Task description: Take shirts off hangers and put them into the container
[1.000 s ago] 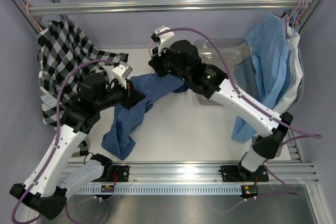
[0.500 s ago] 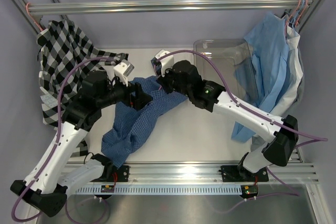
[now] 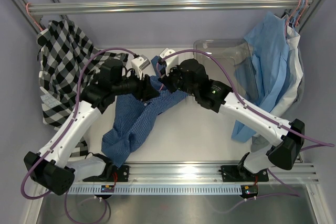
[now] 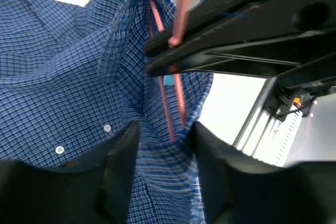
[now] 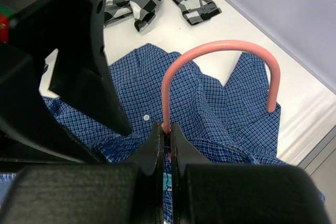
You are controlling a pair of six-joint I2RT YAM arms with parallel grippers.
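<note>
Right wrist: right gripper (image 5: 167,148) clamped on pink hanger (image 5: 220,45) neck, with the dark blue check shirt (image 5: 210,108) on it, trailing onto table (image 3: 199,129). Left gripper (image 4: 164,140) jaws apart, straddling the collar.

Blue shirt (image 3: 134,124): matt woven cloth. Hanger (image 5: 166,100): smooth pink wire, slight sheen. Container (image 3: 218,51) at 1 o'clock: clear glossy plastic. Rail (image 3: 157,7) at 12 o'clock: brushed metal.

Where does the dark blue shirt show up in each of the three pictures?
Top external: dark blue shirt at centre, trailing toward lower left.
Left wrist: fills the left and middle.
Right wrist: centre, beneath the hook.
Shared landmark: pink hanger in its collar, clear from both wrists, partly hidden from above.
</note>
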